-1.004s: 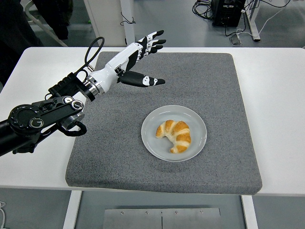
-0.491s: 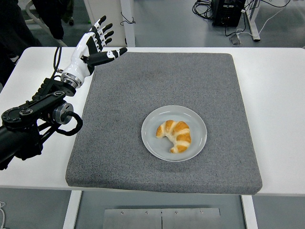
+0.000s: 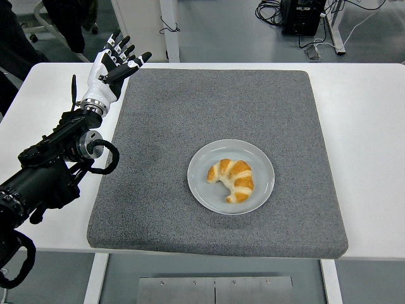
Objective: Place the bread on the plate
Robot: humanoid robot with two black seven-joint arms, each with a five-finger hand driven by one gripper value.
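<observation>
The bread (image 3: pixel 231 180) — a croissant — lies on the plate (image 3: pixel 261 154), a little toward the plate's near-left part, with bare rim showing all round it. Judged from that, the placing looks done and no further carry is called for.

The left robot hand (image 3: pixel 111 68) is raised at the far-left corner of the grey mat (image 3: pixel 215 107), over the line where mat meets counter (image 3: pixel 373 126), its fingers spread and holding nothing. From this robot hand the bread lies to the right and toward the near edge, well apart, with a wide stretch of bare mat between them. The croissant is curved (a crescent, its hollow facing left), and its long axis runs roughly from upper-left to lower-right across the plate, one tip pointing left and the other down toward the near rim.

Only the left arm shows — it comes in from the lower left, with a black cable looped beside the forearm. The right arm is not in the picture, so the left robot hand is the only one that can be weighed for nearness.

No brand, label or writing can be read on the plate, the mat or the arm; whatever marks sit on the arm's joints are too small to make out.
</observation>
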